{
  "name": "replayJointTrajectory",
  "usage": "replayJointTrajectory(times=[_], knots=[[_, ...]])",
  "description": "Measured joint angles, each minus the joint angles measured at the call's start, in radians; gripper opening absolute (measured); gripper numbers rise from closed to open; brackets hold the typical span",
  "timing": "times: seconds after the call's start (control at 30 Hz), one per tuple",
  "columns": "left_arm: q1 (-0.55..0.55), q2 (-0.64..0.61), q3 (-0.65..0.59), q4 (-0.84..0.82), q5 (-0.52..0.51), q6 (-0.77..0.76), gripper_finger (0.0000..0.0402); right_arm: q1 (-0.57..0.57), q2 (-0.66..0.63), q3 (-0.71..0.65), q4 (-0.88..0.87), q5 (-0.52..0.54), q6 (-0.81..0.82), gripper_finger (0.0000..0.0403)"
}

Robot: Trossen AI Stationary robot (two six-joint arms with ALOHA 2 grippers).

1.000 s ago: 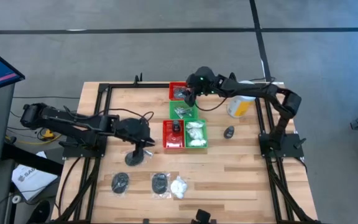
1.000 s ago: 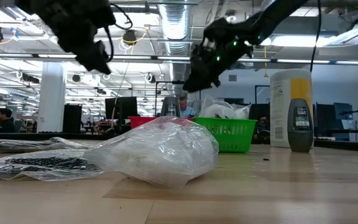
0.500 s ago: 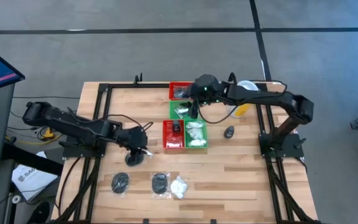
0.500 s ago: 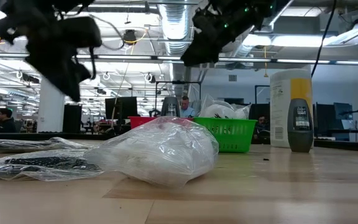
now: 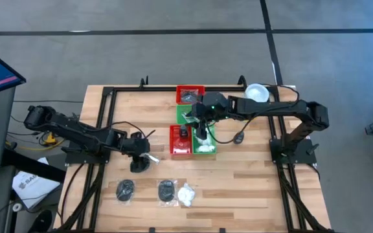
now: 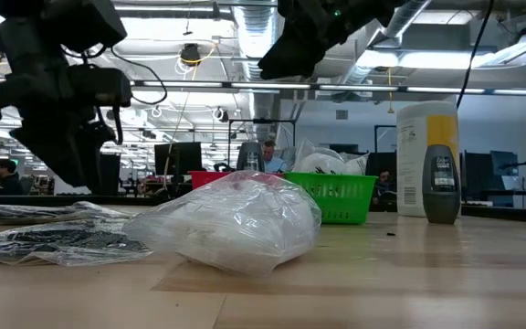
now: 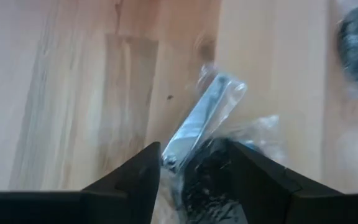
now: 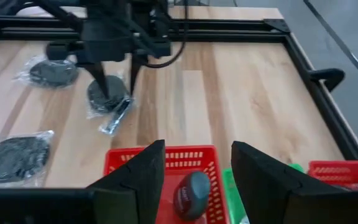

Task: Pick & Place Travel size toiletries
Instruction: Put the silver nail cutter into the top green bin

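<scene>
arms: two, matte black | cables: loose black loops | claw fingers (image 8: 132, 180): dark, wedge-shaped

Landmark: the block of trays (image 5: 193, 126) at mid-table, set in three rows.

- Far tray (image 5: 190, 94): holds packets.
- Near-left tray (image 5: 180, 140): holds a small oval object (image 8: 190, 186).
- Near-right tray (image 5: 204, 140): holds puffy lumps (image 5: 203, 138).
- Right gripper (image 5: 198, 123) hangs over the middle of the block.
- Canister (image 5: 256, 92) stands right of the block, toward the far edge.
- Small bottle (image 5: 239, 137) stands right of the block, nearer than the canister.
- Left gripper (image 5: 144, 157) is left of the block, above a disc packet (image 5: 140, 165), with a metal clipper (image 7: 204, 121) lying against that packet.
- Along the near edge, in front of the block, left to right: disc packet (image 5: 125, 189), disc packet (image 5: 166, 190), puffy packet (image 5: 186, 194).
</scene>
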Motion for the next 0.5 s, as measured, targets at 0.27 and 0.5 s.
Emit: replayJointTrajectory(times=[0.27,0.5], knots=[[0.0,0.0,-0.043,0.058,-0.037,0.077,0.0184,0.032,0.0,0.0,0.0,0.0,-0.002,0.0171],[0.0,0.0,-0.084,0.108,-0.036,0.076,0.0176,0.037,0.0,0.0,0.0,0.0,-0.002,0.0169]])
